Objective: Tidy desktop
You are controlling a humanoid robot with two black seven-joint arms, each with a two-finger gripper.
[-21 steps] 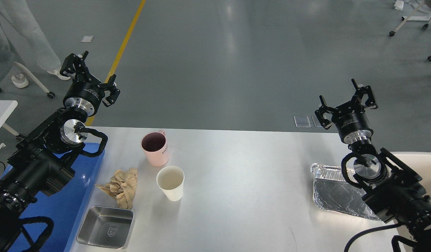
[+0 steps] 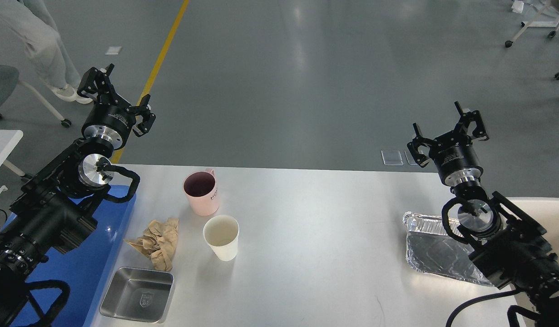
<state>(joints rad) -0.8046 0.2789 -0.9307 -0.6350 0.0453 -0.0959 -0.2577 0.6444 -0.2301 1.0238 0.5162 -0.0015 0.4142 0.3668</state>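
Observation:
The desktop (image 2: 315, 236) is a wide pale grey-white tabletop. On it stand a pink mug (image 2: 201, 192), a white paper cup (image 2: 221, 237), a crumpled brown paper (image 2: 157, 241), a small steel tray (image 2: 137, 294) at the front left and a foil tray (image 2: 436, 252) at the right. My left gripper (image 2: 117, 96) is open and empty, raised past the table's far left edge. My right gripper (image 2: 448, 132) is open and empty, raised past the far right edge, beyond the foil tray.
A blue tray (image 2: 75, 268) lies along the desktop's left side, under my left arm. A cream bin (image 2: 540, 213) sits at the right behind my right arm. A small white table corner (image 2: 0, 145) and a walking person (image 2: 38, 36) are at the far left.

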